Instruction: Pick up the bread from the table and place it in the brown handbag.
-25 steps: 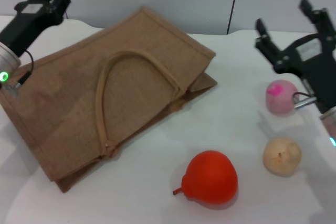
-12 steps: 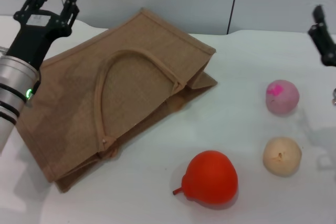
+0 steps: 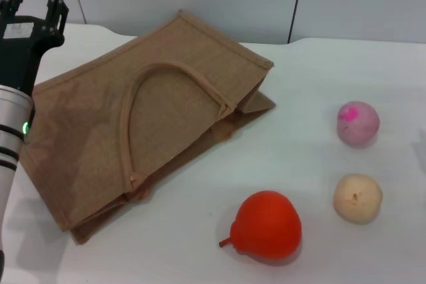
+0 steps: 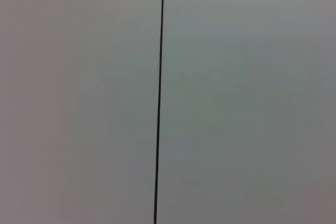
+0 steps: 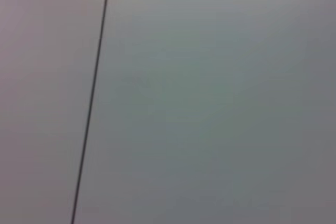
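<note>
The brown handbag (image 3: 86, 124) lies flat on the white table (image 3: 313, 78), left of centre, with a looped handle (image 3: 133, 98) on top. The bread shows at the right in the head view. My left gripper (image 3: 34, 1) is raised at the far left above the bag's back corner, open and empty, its fingers pointing up and away. My right gripper is out of view. Both wrist views show only a grey wall with a dark seam.
A red pear-shaped fruit (image 3: 267, 224) lies near the front, right of the bag. The round beige bread (image 3: 357, 197) and a pink ball (image 3: 357, 122) lie at the right. A grey wall stands behind the table.
My left arm has swung further left and its gripper now points away and only slightly up. My right arm has pulled away to the right and left the head view.
</note>
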Action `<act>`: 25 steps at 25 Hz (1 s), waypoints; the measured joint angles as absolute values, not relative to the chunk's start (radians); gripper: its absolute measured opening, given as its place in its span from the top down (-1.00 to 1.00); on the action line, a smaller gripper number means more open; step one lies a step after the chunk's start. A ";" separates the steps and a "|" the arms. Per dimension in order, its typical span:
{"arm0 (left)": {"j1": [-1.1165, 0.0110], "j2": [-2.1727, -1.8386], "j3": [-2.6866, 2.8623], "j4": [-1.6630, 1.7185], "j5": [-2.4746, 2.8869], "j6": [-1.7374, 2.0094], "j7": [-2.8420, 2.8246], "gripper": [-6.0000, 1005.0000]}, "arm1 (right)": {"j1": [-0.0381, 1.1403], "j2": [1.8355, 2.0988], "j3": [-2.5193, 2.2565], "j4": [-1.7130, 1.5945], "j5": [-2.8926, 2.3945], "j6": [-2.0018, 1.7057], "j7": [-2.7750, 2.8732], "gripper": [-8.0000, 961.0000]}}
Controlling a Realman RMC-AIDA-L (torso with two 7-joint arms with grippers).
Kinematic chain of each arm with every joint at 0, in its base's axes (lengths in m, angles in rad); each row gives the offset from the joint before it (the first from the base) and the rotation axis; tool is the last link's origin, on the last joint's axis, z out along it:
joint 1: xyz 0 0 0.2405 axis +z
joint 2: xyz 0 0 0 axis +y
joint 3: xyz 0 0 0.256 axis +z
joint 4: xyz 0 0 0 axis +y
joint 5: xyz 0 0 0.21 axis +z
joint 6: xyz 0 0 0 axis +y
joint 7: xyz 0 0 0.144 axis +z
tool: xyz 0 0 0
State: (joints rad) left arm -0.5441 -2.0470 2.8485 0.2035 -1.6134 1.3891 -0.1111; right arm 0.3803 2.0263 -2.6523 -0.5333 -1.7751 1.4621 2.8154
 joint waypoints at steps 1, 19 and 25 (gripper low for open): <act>-0.544 -2.047 2.849 0.204 -1.614 1.389 -0.112 -0.23 | 0.381 2.026 -2.654 -0.532 -1.770 1.462 2.816 -0.78; -0.543 -2.046 2.852 0.206 -1.613 1.391 -0.113 -0.23 | 0.388 2.026 -2.660 -0.529 -1.764 1.438 2.816 -0.77; -0.545 -2.046 2.853 0.206 -1.614 1.391 -0.112 -0.23 | 0.394 2.027 -2.660 -0.528 -1.764 1.420 2.816 -0.77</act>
